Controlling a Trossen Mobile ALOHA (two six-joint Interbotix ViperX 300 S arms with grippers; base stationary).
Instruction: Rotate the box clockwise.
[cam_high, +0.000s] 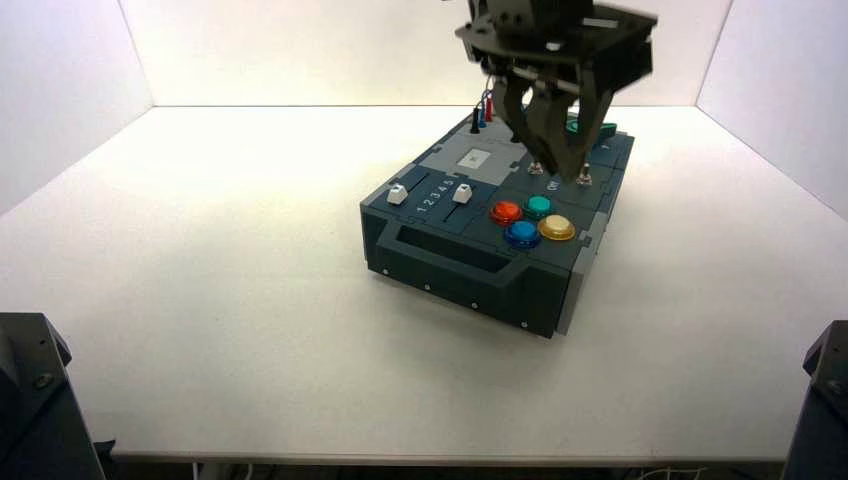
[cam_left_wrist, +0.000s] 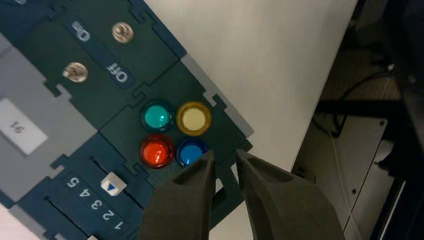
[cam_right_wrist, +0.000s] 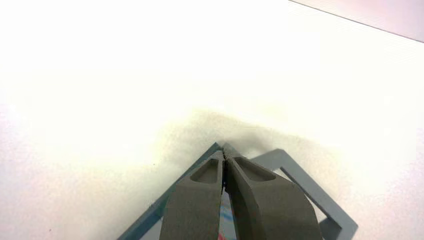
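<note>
Left gripper: fingers parted, nothing clamped; seen over the box's handle end, beside the blue button. Right gripper: fingers together, seen over a box corner beside an end handle. Box: set on the table, turned at an angle, beneath both grippers; contact cannot be told.

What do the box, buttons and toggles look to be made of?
Box: likely matte plastic, dull faces with puzzle-like joints. Buttons: probably glossy plastic, translucent-looking coloured rims with bright glints. Toggles: apparently shiny metal, silvery highlights; plating can't be ruled out.
</note>
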